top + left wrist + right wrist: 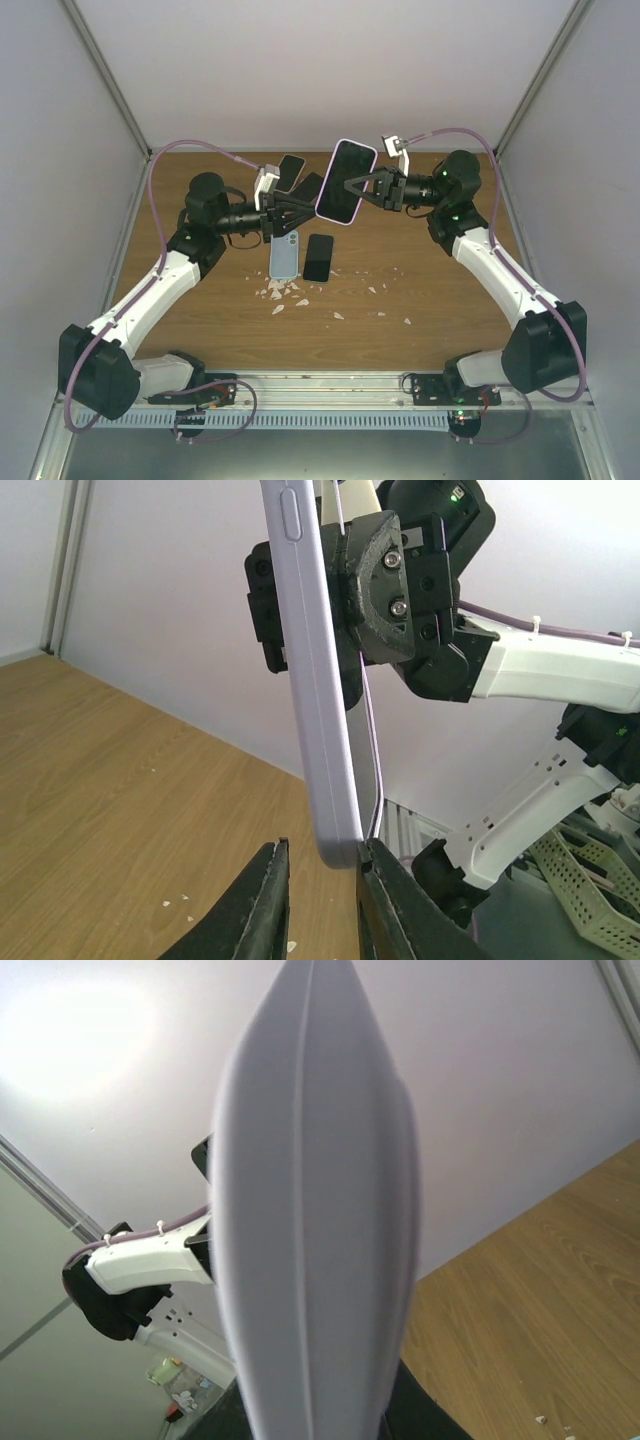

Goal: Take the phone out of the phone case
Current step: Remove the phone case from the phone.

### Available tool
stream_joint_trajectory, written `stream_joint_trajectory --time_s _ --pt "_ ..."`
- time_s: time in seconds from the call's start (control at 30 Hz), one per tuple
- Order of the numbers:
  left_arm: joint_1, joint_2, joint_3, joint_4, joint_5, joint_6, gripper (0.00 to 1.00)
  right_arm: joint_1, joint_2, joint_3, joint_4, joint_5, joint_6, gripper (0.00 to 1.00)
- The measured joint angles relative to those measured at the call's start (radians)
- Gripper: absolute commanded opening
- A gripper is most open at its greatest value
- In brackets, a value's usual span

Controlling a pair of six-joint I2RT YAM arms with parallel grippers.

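The phone in its lilac case [346,180] is held up in the air above the table, roughly upright. My right gripper [358,187] is shut on its middle from the right; in the right wrist view the case's edge [315,1210] fills the frame between my fingers [405,1412]. My left gripper [311,210] is open at the case's lower left corner. In the left wrist view the case's bottom end [325,730] sits between my open fingers [322,858]; the right finger [385,890] touches the corner, the left one stands apart.
On the wooden table [420,290] lie a light blue case [285,253], a black phone [318,257] and two dark phones [292,172] behind my left gripper. White crumbs [285,292] are scattered at the middle front.
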Motion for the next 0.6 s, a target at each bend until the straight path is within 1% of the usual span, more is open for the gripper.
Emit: stream_joint_trajectory --time_s 0.6 --pt "0.0 0.005 0.0 -0.012 -0.034 0.016 0.18 -0.002 0.0 -0.013 0.034 0.019 0.015 0.0"
